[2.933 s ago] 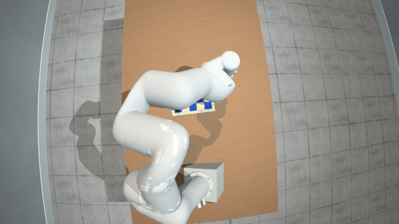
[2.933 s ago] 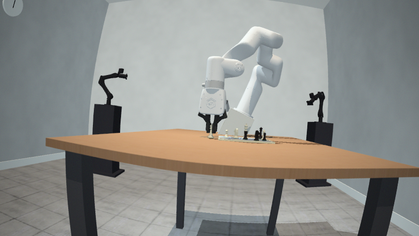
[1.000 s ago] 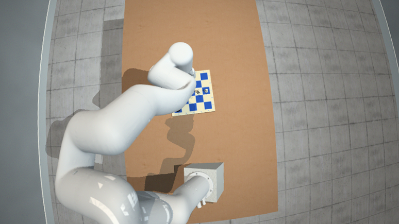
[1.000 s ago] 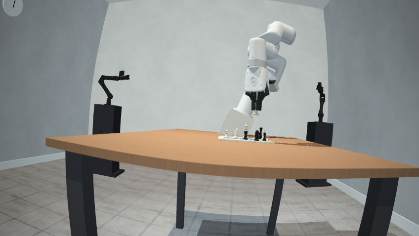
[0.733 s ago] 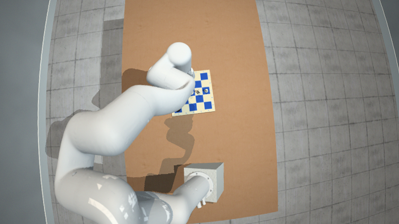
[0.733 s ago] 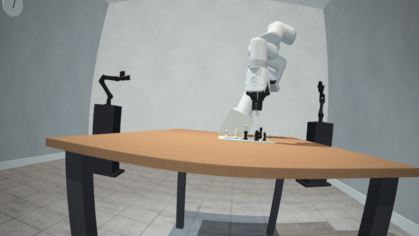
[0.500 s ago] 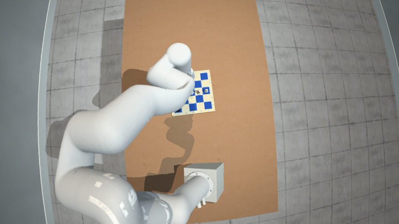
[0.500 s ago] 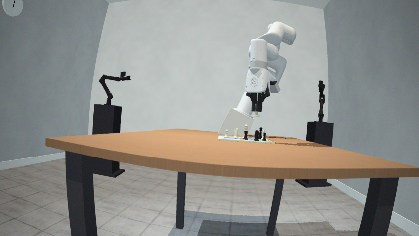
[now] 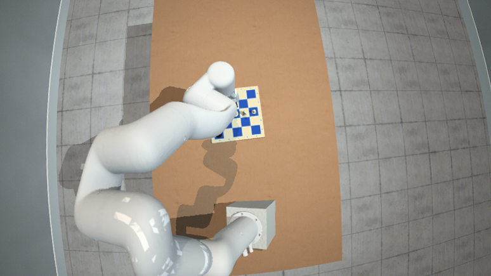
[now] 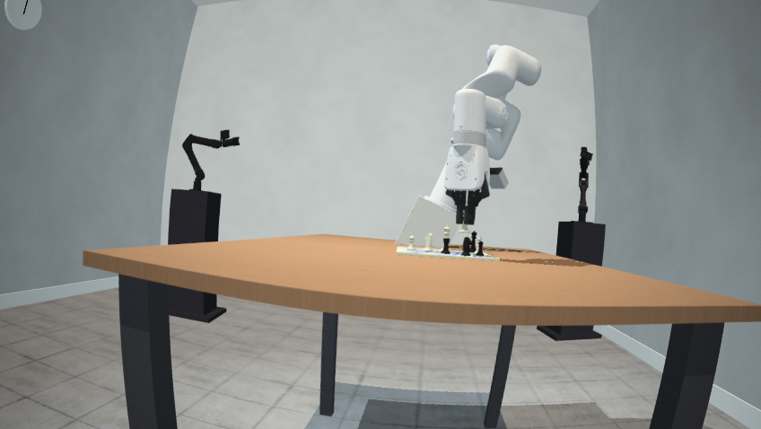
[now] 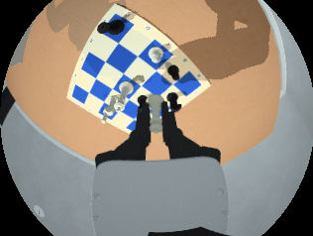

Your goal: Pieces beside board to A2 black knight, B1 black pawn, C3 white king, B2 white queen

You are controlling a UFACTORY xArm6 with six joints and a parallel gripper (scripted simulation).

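The blue and cream chessboard (image 9: 244,137) (image 10: 416,253) (image 11: 89,66) lies on the wooden table. My gripper (image 10: 465,220) (image 11: 156,110) is shut on a small white piece (image 10: 463,228) (image 11: 156,106) and holds it a little above the board's near edge; I cannot tell whether it is the king or the queen. In the overhead view the arm hides the gripper. Several pieces stand on the board: white ones (image 10: 410,242) (image 10: 428,240) (image 11: 156,54) (image 9: 253,111) and black ones (image 10: 446,246) (image 10: 467,246) (image 11: 173,70) (image 11: 111,26).
The arm's grey base block (image 9: 257,219) sits at the table's near end. The arm (image 9: 146,142) reaches over the board's left part and hides some squares. Two black camera stands (image 10: 194,213) (image 10: 581,234) are beyond the table.
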